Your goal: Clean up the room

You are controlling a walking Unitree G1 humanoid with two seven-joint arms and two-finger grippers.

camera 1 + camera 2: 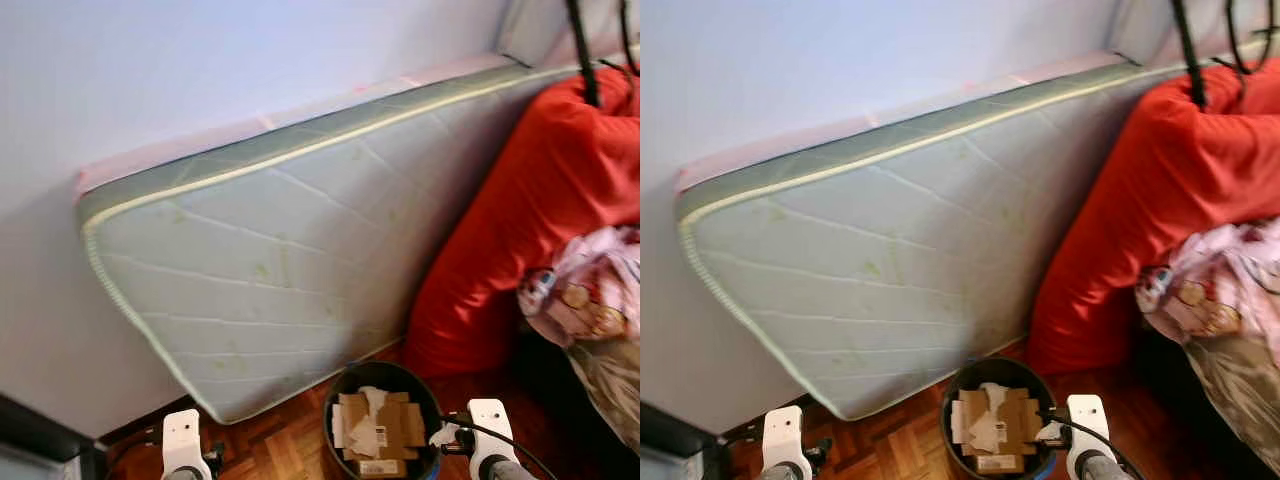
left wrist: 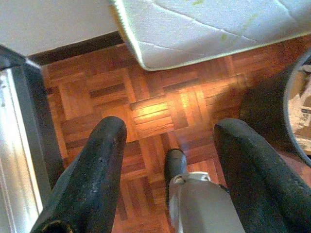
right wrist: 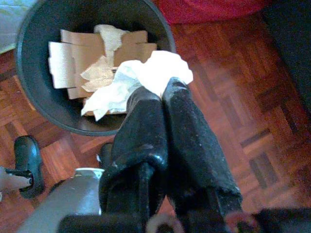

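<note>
A black round bin (image 1: 331,398) stands on the parquet floor, holding torn cardboard pieces (image 1: 380,425) and paper. My right gripper (image 3: 163,94) is shut on a crumpled white tissue (image 3: 163,70), held just over the bin's (image 3: 29,68) near rim. The same tissue (image 1: 441,436) shows at the bin's right edge beside my right wrist (image 1: 490,425). My left gripper (image 2: 172,127) hangs open above bare floor to the left of the bin, with nothing between its fingers.
A pale quilted mattress (image 1: 290,250) leans against the wall behind the bin. A red beanbag (image 1: 530,220) sits to the right, with patterned cloth (image 1: 590,290) piled on it. A dark metal-framed unit (image 2: 19,121) stands at the far left.
</note>
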